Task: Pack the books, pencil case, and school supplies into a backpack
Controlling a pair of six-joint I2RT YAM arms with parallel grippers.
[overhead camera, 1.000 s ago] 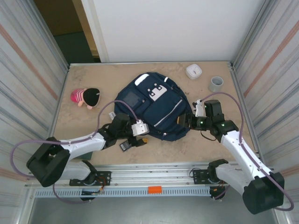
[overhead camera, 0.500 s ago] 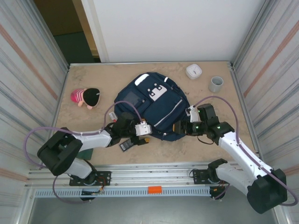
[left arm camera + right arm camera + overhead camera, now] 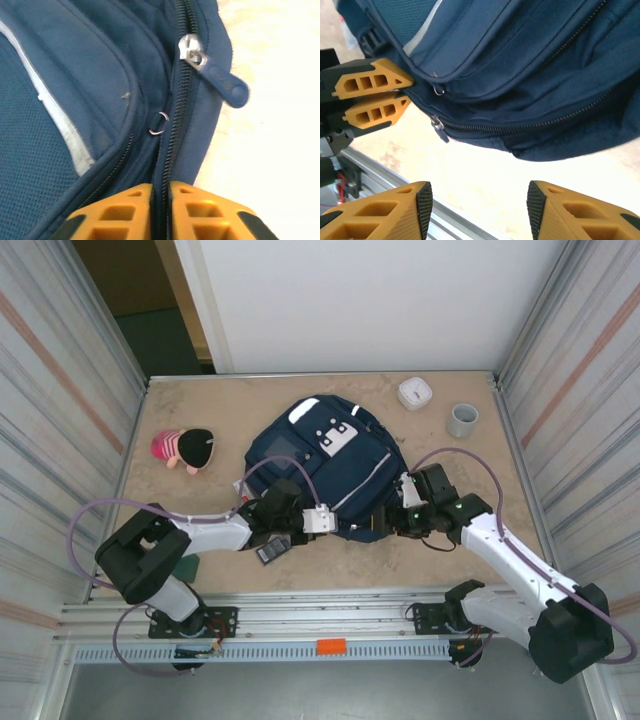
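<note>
Two-fingered left hand (image 3: 160,196) pinches the backpack (image 3: 75,65) at its near edge.

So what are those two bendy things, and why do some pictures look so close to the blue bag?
They're a robot's left arm and right arm, each ending in a two-finger pincher called a gripper. One picture looks down from above; the other two come from small cameras on the wrists, so they look close. On the table lie a blue backpack, a plush toy, a white round device and a grey cup. The left gripper is pinched shut on the backpack's edge near the zipper pull. The right gripper is open near the backpack, holding nothing.
</note>
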